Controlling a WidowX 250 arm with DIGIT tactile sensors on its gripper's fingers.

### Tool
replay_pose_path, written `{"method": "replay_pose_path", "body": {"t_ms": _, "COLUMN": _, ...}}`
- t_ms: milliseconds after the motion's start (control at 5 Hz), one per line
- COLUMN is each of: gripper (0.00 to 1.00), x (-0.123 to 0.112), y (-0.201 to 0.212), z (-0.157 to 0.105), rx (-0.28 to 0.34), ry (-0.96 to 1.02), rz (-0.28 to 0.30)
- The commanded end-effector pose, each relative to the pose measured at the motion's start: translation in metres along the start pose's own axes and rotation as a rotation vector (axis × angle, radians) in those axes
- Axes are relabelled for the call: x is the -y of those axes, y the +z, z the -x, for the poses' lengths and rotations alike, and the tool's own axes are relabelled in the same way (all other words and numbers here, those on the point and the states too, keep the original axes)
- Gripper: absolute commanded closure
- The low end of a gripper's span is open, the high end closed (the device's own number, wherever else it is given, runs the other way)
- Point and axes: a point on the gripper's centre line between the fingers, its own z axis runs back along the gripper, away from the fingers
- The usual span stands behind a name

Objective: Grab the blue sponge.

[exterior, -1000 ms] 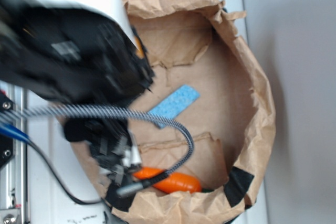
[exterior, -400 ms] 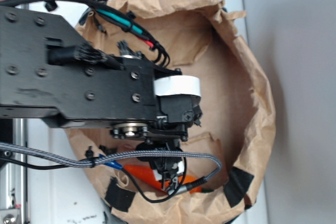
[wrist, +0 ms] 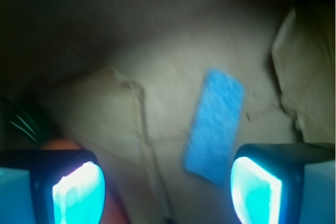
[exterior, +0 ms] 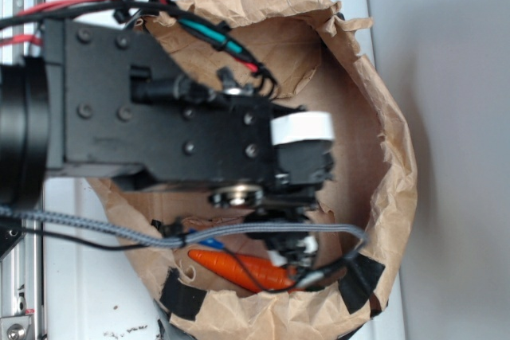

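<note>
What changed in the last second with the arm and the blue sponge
The arm swung in over the paper-lined bin and now hides the blue sponge from the exterior view. The end effector hangs open above the sponge, nothing held. The sponge and the toy carrot stayed where they lay.

Blue sponge (wrist: 215, 128), thin rectangle, flat, angled on brown paper

In the exterior view the arm (exterior: 183, 129) hides the blue sponge entirely and covers part of the orange carrot (exterior: 239, 268). The wrist view is blurred, its lower edge cutting off the tool's fingers (wrist: 79, 190).
</note>
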Motion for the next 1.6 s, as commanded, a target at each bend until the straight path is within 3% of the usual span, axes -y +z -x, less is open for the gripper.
{"method": "replay_pose_path", "body": {"t_ms": 0, "gripper": 0.00, "x": -0.040, "y": -0.009, "z": -0.039, "rx": 0.074, "ry": 0.137, "rz": -0.042}}
{"method": "replay_pose_path", "body": {"t_ms": 400, "gripper": 0.00, "x": -0.033, "y": -0.032, "z": -0.039, "rx": 0.080, "ry": 0.085, "rz": -0.052}}
{"method": "replay_pose_path", "body": {"t_ms": 600, "gripper": 0.00, "x": -0.036, "y": -0.048, "z": -0.023, "rx": 0.070, "ry": 0.020, "rz": -0.061}}
{"method": "replay_pose_path", "body": {"t_ms": 800, "gripper": 1.00, "x": -0.031, "y": -0.058, "z": -0.006, "rx": 0.068, "ry": -0.018, "rz": -0.066}}
{"method": "replay_pose_path", "body": {"t_ms": 1200, "gripper": 1.00, "x": -0.027, "y": -0.034, "z": -0.009, "rx": 0.124, "ry": 0.009, "rz": -0.007}}
{"method": "replay_pose_path", "body": {"t_ms": 1400, "gripper": 1.00, "x": -0.027, "y": -0.016, "z": -0.016, "rx": 0.102, "ry": 0.054, "rz": 0.024}}
